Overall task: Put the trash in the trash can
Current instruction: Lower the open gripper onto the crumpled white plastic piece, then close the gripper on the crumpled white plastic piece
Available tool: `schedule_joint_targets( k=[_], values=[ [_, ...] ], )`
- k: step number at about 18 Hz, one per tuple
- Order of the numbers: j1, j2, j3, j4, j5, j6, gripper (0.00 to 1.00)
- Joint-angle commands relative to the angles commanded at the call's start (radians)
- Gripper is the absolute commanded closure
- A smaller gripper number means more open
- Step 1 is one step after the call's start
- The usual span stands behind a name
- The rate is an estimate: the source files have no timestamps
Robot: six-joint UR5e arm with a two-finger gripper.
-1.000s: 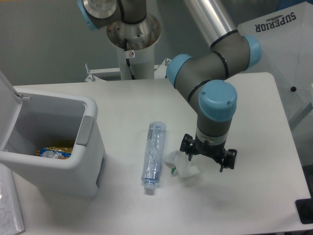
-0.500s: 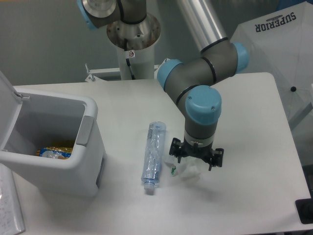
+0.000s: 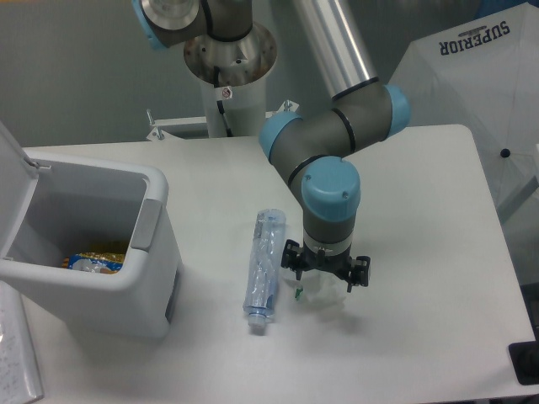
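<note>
The arm came down from the upper middle of the frame, its silver tube slanting toward the centre, bent at a grey elbow with blue caps, and ended in a wrist that pointed straight down at the table [image 3: 421, 194]. The gripper [image 3: 325, 277] hung just right of centre in the lower half, its two black fingers [image 3: 290, 259] spread wide to either side. It sat directly over the trash [image 3: 318, 291], a small crumpled translucent wrapper with a tiny green mark at its left edge, which lay on the table between and just under the fingertips. Whether the fingers touched the wrapper could not be told; nothing was pinched.

Just left of the wrapper lay a long crushed clear bottle [image 3: 264, 270], running top to bottom with its cap end toward the lower edge. It was near the left finger but apart from it.

The trash can [image 3: 147, 252] stood at the left of the frame, well apart from the gripper, its lid tipped up and back. Some yellow and pale packaging [image 3: 94, 259] lay at the bottom inside it.
</note>
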Motion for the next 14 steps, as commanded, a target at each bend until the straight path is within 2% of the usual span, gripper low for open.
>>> schedule_joint_targets(
  k=[2, 5, 8, 9, 14],
  values=[
    [-0.008, -0.005, 0.002, 0.0, 0.0, 0.002, 0.38],
    [-0.011, -0.012, 0.002, 0.0, -0.002, 0.0, 0.63],
    [-0.011, -0.014, 0.003, 0.0, -0.002, 0.002, 0.95],
    [-0.011, -0.012, 0.011, 0.0, -0.002, 0.002, 1.0],
    [0.0, 0.0, 0.018, -0.006, -0.032, -0.008, 1.0]
  ],
)
